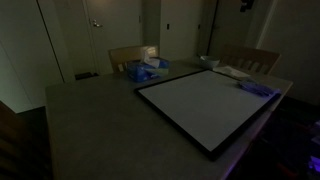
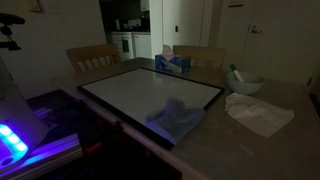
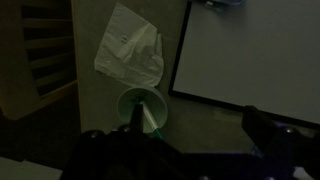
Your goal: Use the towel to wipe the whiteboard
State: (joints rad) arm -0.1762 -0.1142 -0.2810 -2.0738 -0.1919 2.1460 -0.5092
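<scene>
The whiteboard (image 1: 205,105) lies flat on the table, white with a dark frame, and also shows in an exterior view (image 2: 140,88) and in the wrist view (image 3: 255,50). A crumpled blue towel (image 2: 176,120) rests on one corner of it (image 1: 255,88); only its edge shows at the top of the wrist view (image 3: 225,3). A white cloth (image 2: 258,113) lies on the table beside the board (image 3: 130,50). My gripper (image 3: 195,135) shows in the wrist view and at the top edge of an exterior view. It is open and empty, high above the table next to the board's edge.
A small bowl (image 3: 143,106) with a stick-like thing in it stands by the white cloth (image 2: 245,82). A blue tissue box (image 1: 146,69) sits at the table's far side (image 2: 173,63). Wooden chairs (image 2: 92,55) stand around the table. The room is dark.
</scene>
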